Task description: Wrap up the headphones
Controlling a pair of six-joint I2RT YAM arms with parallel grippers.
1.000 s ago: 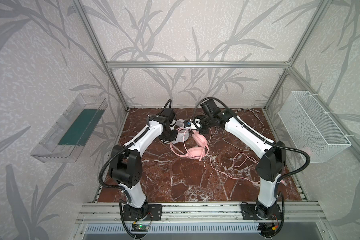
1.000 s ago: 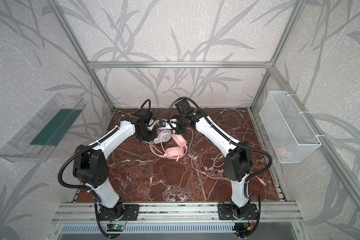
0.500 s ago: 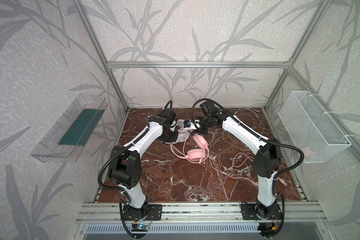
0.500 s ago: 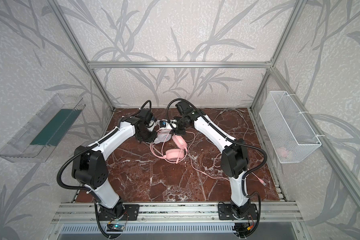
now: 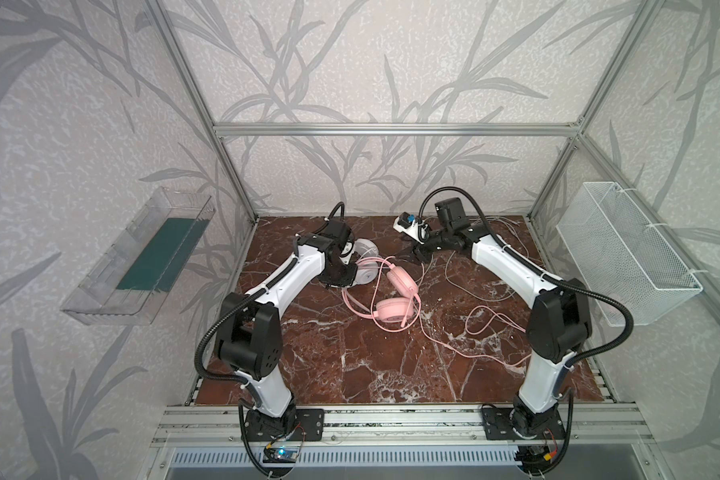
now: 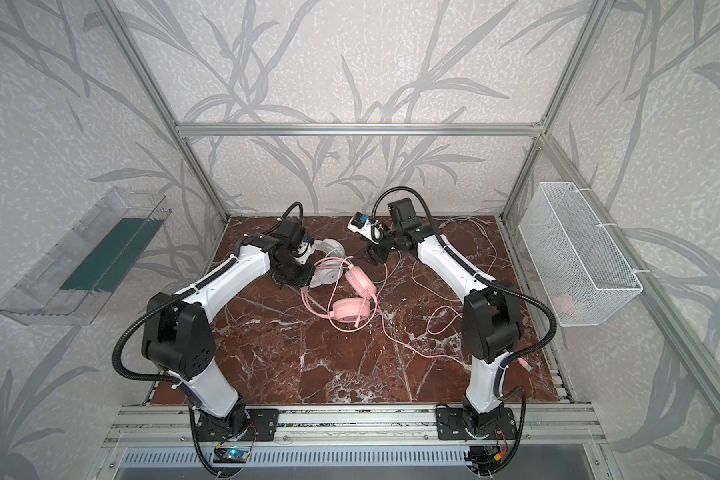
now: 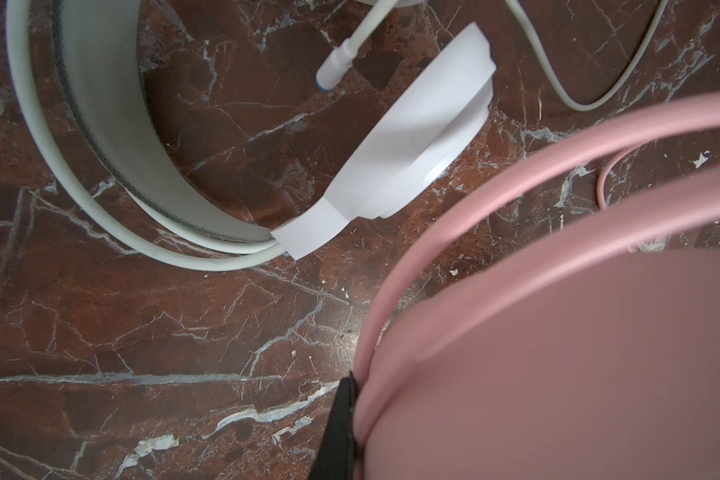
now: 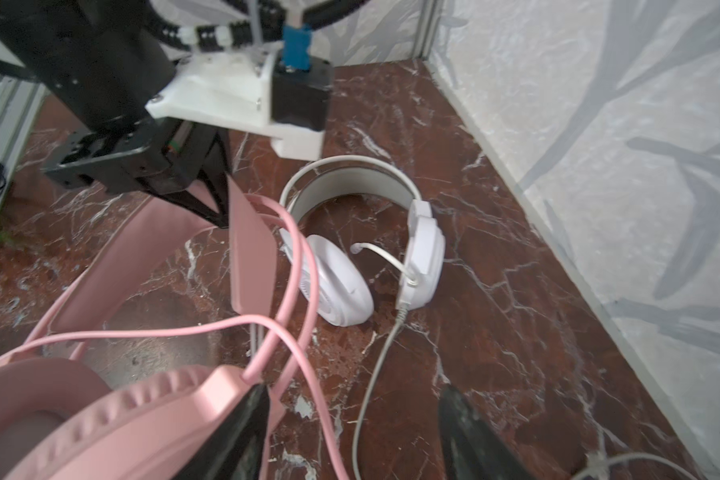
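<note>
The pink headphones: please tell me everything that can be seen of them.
The pink headphones are all pink and look plastic: two round padded cups, a double-wire headband, a flat inner strap. The cups rest on the marble table beside the white headphones. Their thin pink cable trails loose across the table, only partly looped around the headset. The left claw is shut on the strap.

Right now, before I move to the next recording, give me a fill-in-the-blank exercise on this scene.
The left hand is shut on the pink headset's ____.
The right hand hangs ____, holding nothing.
The white headset lies closest to the ____ hand.
Missing words: headband; open; left.
</note>
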